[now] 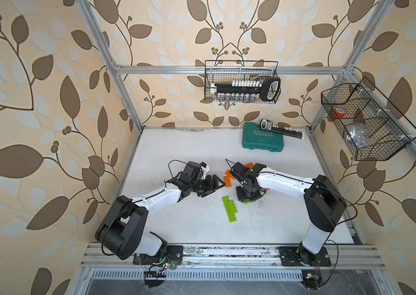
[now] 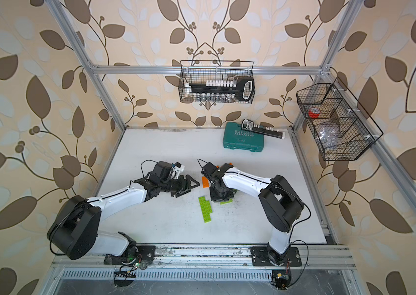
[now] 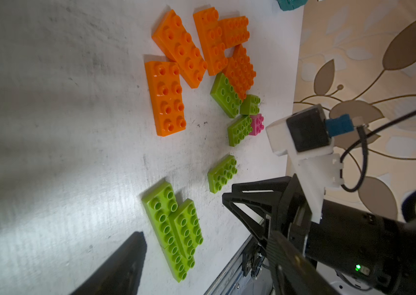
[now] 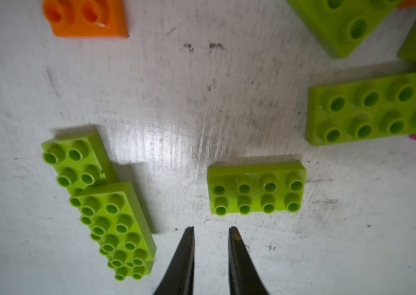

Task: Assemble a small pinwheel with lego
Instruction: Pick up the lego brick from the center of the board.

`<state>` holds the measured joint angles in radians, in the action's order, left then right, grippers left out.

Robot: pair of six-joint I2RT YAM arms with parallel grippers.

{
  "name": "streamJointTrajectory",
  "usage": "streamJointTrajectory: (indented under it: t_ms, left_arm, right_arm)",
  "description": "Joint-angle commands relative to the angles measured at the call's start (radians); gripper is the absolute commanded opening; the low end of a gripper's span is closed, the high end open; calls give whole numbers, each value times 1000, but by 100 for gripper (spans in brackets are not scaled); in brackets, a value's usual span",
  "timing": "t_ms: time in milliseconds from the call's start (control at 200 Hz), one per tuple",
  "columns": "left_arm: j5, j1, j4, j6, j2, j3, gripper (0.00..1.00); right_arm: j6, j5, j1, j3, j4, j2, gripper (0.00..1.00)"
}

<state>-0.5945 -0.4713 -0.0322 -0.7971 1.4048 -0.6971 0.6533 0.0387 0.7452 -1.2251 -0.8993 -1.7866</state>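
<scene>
Right pincer [image 4: 211, 229] narrowly parted, empty, before lime brick [image 4: 256, 189], long axis crosswise; left pincer [image 1: 214, 187] spread wide

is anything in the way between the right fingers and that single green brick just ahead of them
Nothing visible. Only bare table lies between the fingers of the right gripper and the single lime-green brick. The stacked green bricks sit off to one side, clear of that path.

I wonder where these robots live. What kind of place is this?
Probably a robot practice booth, not a home: two robot arms bolted to a rail, a metal frame around a white table, and lego bricks laid out.
</scene>
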Motion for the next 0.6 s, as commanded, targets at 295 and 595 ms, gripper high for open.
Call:
streamJointTrajectory:
  t_ms: [295, 595]
  left_arm:
    - [-33, 0, -49, -5, -16, 29, 77]
    - [-28, 0, -24, 12, -33, 28, 77]
  right_arm:
    - [-7, 11, 4, -34, -27, -56, 18]
    - [-12, 22, 3, -41, -18, -90, 16]
